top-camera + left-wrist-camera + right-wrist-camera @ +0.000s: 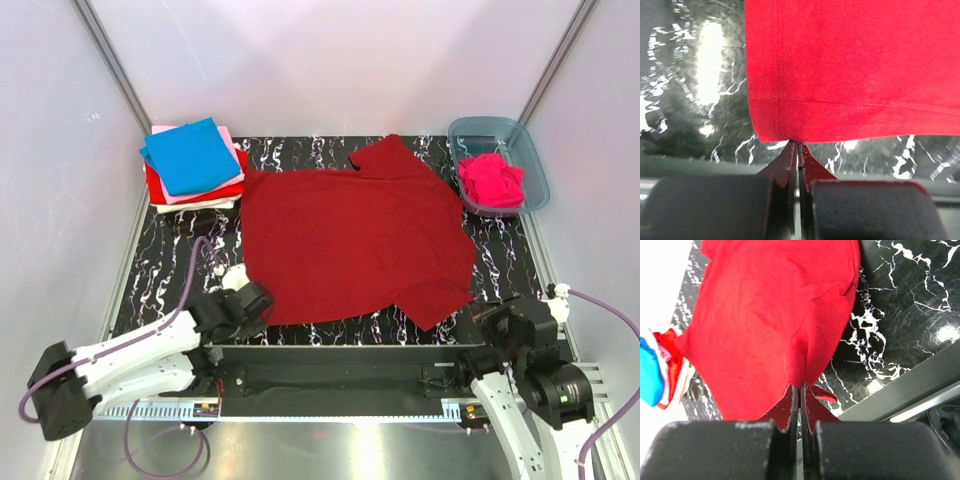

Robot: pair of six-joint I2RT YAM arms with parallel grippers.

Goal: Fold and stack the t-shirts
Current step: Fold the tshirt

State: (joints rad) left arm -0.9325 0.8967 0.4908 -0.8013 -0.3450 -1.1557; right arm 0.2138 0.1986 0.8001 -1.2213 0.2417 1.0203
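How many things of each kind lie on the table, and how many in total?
Dark red t-shirt, spread flat: 1
Folded t-shirts in the stack, by visible colours: 4
Plastic tub: 1
Hot pink t-shirt inside it: 1
Total: 7

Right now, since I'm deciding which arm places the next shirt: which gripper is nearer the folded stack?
Left. The left gripper pinches the dark red shirt's near-left corner, on the folded stack's side of the table. The right gripper grips the shirt's near-right edge, far across from it.
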